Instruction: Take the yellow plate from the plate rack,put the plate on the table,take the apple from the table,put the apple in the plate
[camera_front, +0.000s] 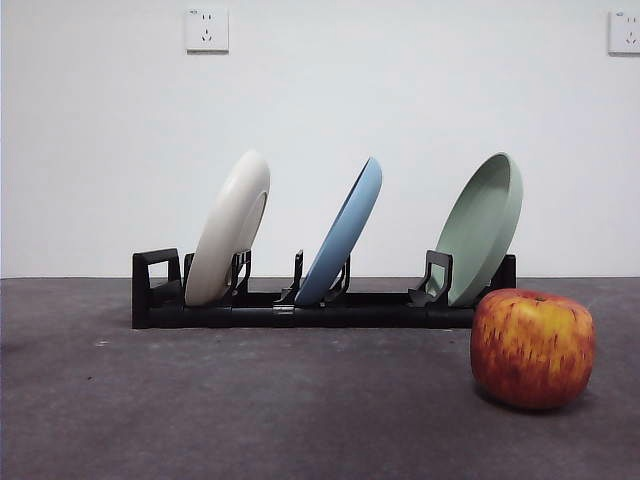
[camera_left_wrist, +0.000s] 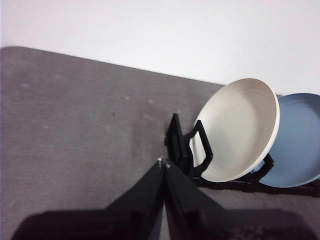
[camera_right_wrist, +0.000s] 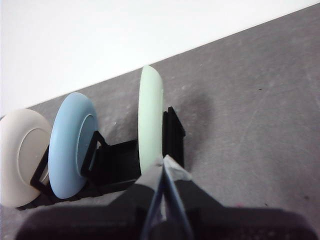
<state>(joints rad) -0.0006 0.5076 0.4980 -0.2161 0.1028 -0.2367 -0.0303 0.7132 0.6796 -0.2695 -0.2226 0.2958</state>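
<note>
Both my grippers, left (camera_left_wrist: 163, 163) and right (camera_right_wrist: 163, 161), hang with jaws pressed together; lifting the yellow plate (camera_front: 228, 229) carelessly could snag the rack (camera_front: 300, 305).

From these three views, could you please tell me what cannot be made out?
- Apple: shows in the front view only; outside both wrist frames.
- Sage-green plate: lower edge partly hidden by the gripper in the right wrist view.
- Blue plate: cut off by the left wrist frame edge.
- Both end effectors: absent from the front view.

A plain white wall (camera_front: 320, 130) is filling the background, carrying white plastic sockets at eleven o'clock (camera_front: 207, 30) and two o'clock (camera_front: 624, 32).
</note>
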